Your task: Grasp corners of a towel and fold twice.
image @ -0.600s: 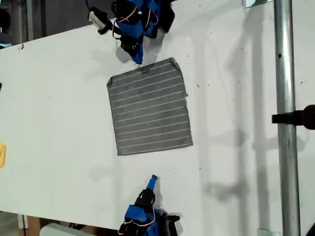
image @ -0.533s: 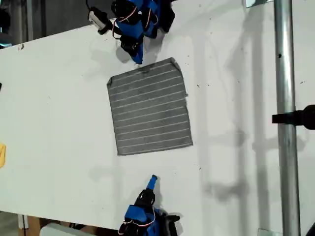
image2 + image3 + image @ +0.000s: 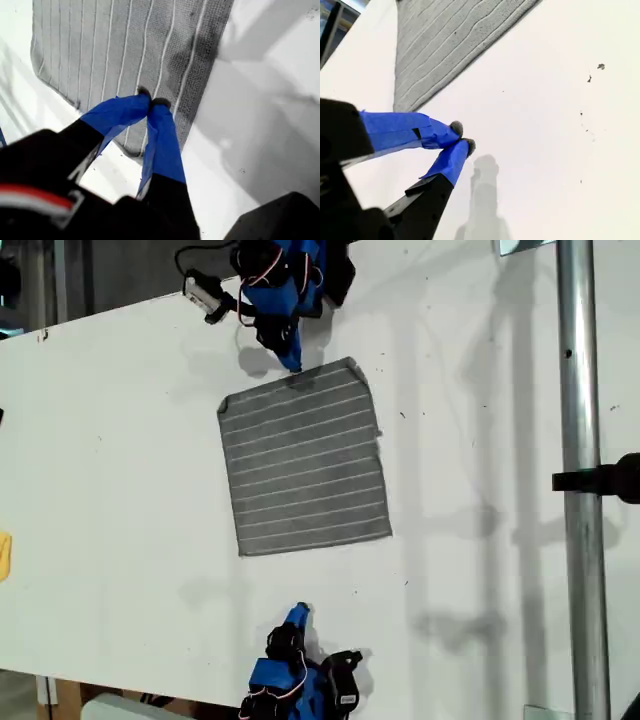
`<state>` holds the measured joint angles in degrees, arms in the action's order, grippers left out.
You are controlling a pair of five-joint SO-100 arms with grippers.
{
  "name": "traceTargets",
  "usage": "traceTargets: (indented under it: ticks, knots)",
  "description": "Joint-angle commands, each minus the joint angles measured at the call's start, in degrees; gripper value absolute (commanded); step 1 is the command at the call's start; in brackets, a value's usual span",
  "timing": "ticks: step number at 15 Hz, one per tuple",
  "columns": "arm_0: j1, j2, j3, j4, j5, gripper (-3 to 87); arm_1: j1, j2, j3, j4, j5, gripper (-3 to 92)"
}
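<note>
White counter (image 3: pixel 120 460) fills most of the exterior view, lit evenly, soft shadows across it, a few dark specks (image 3: pixel 403 415) on the surface. Grey metal pole (image 3: pixel 578 490) runs top to bottom at the exterior view's right, black clamp (image 3: pixel 605 478) on it. Dark room past the counter edge at the exterior view's top left. Small yellow thing (image 3: pixel 4 555) at the exterior view's left edge.

My first gripper (image 3: pixel 151 105) has bright blue tape-wrapped fingers with dark fuzzy tips on a black body bearing a red-and-white stripe. My second gripper (image 3: pixel 460 137) looks alike: blue fingers, grey tips, black body.
</note>
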<state>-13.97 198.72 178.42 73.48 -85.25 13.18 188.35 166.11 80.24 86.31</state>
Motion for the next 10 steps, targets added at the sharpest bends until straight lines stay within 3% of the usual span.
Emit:
traceTargets:
  ticks: [1, 5, 9, 10]
  knots:
    - [2.46, 0.26, -1.85, -0.35, -4.13, -2.6, -2.81, -2.29, -7.12, -3.78, -2.55, -0.3]
    - [7.12, -22.06, -18.90, -5.19, -6.77, -2.6, -6.50, -25.49, -27.16, -3.69, -7.91, -0.3]
    - [12.13, -54.14, -48.25, -4.57, -0.97, -2.6, -10.55, -40.52, -47.46, 8.70, -12.39, -0.3]
    - [13.45, -61.44, -55.90, -2.11, 0.09, -2.6, -12.13, -44.12, -52.65, 13.27, -13.10, -0.3]
